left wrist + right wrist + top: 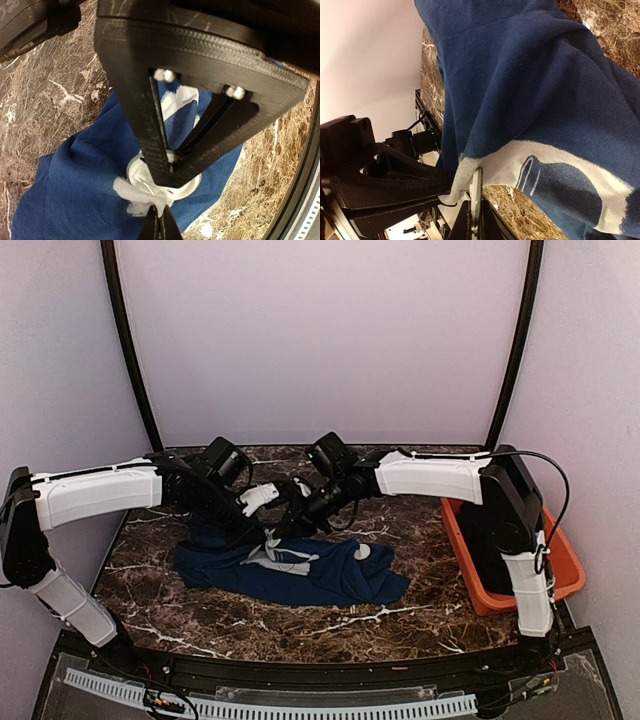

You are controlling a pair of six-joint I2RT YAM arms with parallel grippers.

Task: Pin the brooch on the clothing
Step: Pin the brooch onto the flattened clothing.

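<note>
- Orange bin (478, 596) sits on the desk (200, 615), well off to the outer side of the right claw (474, 223). There's something black (487, 552) inside and I can't tell what it is. Only the top camera shows the bin.
- The navy shirt (330, 575) lies spread on the desk under both claws, not in the bin. One part is pulled up to where the two claws meet.
- Left claw (165, 175): fingers pressed together at the tips. In the right wrist view they seem to be pinching the edge of the shirt's pale print (490, 165), and the cloth tents up to them.
- Right claw: fingers nearly together, pinching the brooch (478, 187) by its rim. The brooch is edge-on here, a thin pale sliver rising from between the fingertips and touching the print fold.
- Left wrist view only: the brooch shows flat-on, white back towards the camera, just above the left claw tips and partly hidden by the right claw. A thin wire pin (147, 187) crosses the back. Bunched white print (131, 196) lies against its lower edge, and the left claw's tips come in from below, touching that fold.
- Right wrist view only: the blue cloth hangs as a raised sheet above the right claw, with bare desk under the fold.
- Top view: the claws sit tip to tip over the shirt's chest print. The brooch is too small to pick out there.
</note>
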